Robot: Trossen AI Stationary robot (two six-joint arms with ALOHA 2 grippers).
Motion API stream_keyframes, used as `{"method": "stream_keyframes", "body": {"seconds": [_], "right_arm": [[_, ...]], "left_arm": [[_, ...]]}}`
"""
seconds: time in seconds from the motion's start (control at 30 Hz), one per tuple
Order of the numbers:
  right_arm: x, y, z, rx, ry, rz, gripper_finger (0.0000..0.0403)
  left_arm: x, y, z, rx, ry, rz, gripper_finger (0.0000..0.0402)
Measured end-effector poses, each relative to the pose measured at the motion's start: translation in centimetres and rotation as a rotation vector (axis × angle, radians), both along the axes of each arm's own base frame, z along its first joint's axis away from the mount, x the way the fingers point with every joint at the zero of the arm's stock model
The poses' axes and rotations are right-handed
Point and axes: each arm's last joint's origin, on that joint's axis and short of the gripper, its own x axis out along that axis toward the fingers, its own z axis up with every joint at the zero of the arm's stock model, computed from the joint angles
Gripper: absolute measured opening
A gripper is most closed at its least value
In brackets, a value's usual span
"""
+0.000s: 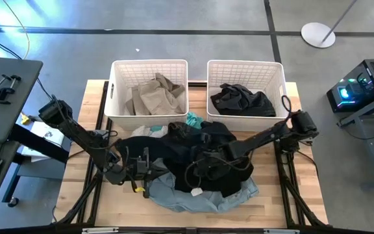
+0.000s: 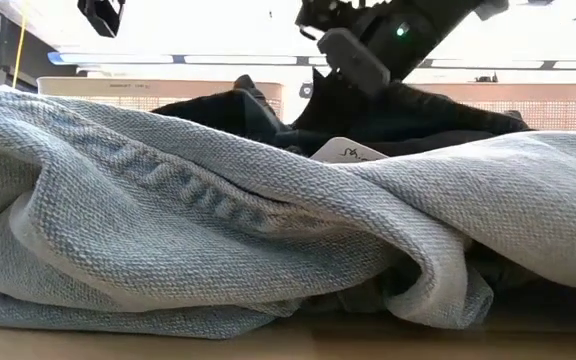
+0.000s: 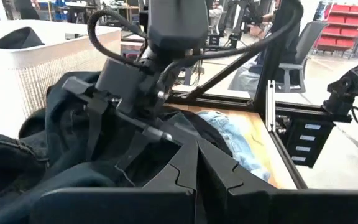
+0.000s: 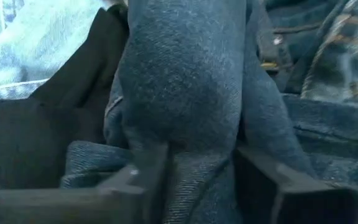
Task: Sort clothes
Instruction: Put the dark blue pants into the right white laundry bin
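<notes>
A heap of clothes lies mid-table. A dark blue-black denim garment [image 1: 193,146] is on top, with a light blue denim one [image 1: 200,198] [image 2: 218,200] beneath it. White [image 1: 149,130] and teal [image 1: 193,120] pieces lie at its far edge. My right gripper [image 1: 201,172] [image 4: 207,186] is down in the dark garment, closing on a fold. My left gripper [image 1: 138,170] [image 3: 197,165] is shut by the heap's left side, and nothing shows between its fingers. A tan garment [image 1: 154,94] lies in the left basket and a black one [image 1: 242,101] in the right basket. My right gripper has a raised fold of the dark denim garment [image 4: 185,124] between its two fingers [image 4: 145,180], one on each side of the ridge. It comes slanting down from the table's right. The rest of the garment lies slack on the heap.
Two white slatted baskets [image 1: 119,97] [image 1: 278,84] stand side by side along the far edge. Bare wood shows at the table's left [image 1: 76,188] and right [image 1: 284,195] ends. At the table's left are a desk with clamps [image 1: 5,84] and frame rails.
</notes>
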Motion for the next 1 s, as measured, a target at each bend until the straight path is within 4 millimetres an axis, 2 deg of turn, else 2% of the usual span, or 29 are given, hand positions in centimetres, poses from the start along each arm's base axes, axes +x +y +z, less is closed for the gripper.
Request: {"method": "stream_keyframes", "body": {"seconds": [0.13, 0.2, 0.3, 0.33, 0.5, 0.63, 0.77, 0.9, 1.0], "right_arm": [[0.0, 0.4, -0.3, -0.012, -0.001, -0.005, 0.0031], [-0.2, 0.9, 0.7, -0.048, -0.025, 0.001, 0.0016], [-0.2, 1.7, 3.1, -0.102, -0.084, 0.007, 0.0026], [-0.3, 2.0, 4.4, -0.131, -0.111, 0.015, 0.0025], [-0.8, 3.1, 13.5, -0.265, -0.335, 0.000, 0.0007], [-2.1, 3.5, 20.2, -0.429, -0.430, -0.045, 0.0011], [-3.8, 2.6, 26.8, -0.586, -0.474, -0.112, 0.0005], [-5.0, 1.2, 31.9, -0.665, -0.491, -0.162, 0.0008], [-6.1, 0.5, 33.6, -0.593, -0.516, -0.064, 0.0009]], "left_arm": [[0.1, -0.6, 1.3, -0.061, -0.045, -0.034, 0.0000], [0.2, -1.3, 2.5, -0.065, -0.084, -0.071, 0.0000], [0.2, -2.2, 4.3, -0.022, -0.137, -0.142, 0.0000], [0.2, -2.5, 4.9, -0.007, -0.151, -0.165, 0.0000], [-0.3, -3.7, 6.5, 0.046, -0.187, -0.213, 0.0000], [-0.9, -4.4, 6.4, 0.084, -0.181, -0.242, 0.0000], [-1.3, -4.8, 6.1, 0.109, -0.152, -0.265, 0.0000], [-1.5, -5.0, 5.8, 0.127, -0.130, -0.273, 0.0000], [-1.5, -5.0, 5.6, 0.119, -0.115, -0.267, 0.0000]]}}
